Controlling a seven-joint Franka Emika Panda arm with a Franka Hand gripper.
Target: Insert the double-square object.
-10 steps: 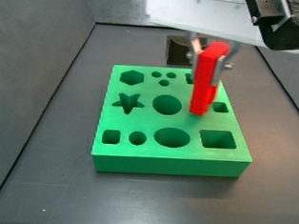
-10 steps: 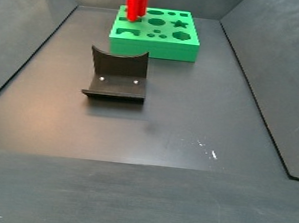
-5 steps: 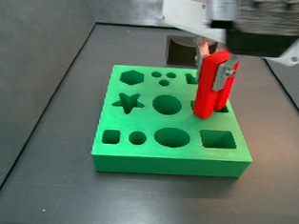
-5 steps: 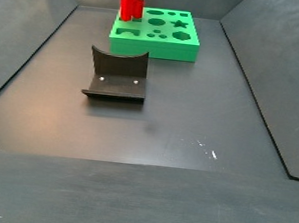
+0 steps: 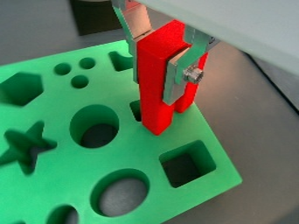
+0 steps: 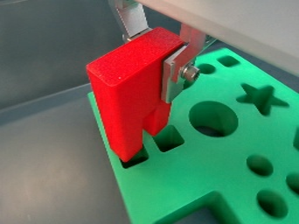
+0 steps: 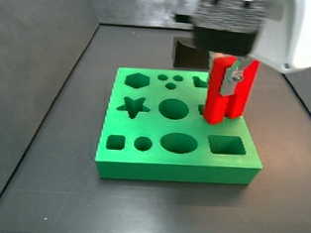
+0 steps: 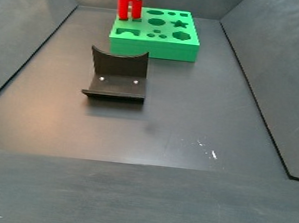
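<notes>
Over the green block (image 7: 177,130), tool (image 5: 163,66) grips double-square object (image 5: 158,79); tip still clear of its hole, not seated.

Your gripper (image 5: 163,66): flat silver finger plates (image 5: 187,63), a round screw head, white housing, dark wrist block above.

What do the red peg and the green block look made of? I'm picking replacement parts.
Double-square object, clamped in the gripper at the block's edge: apparently hard plastic, matte red, crisp flat faces. Green block: likely plastic too, uniform colour, faint sheen, clean-cut holes.
</notes>
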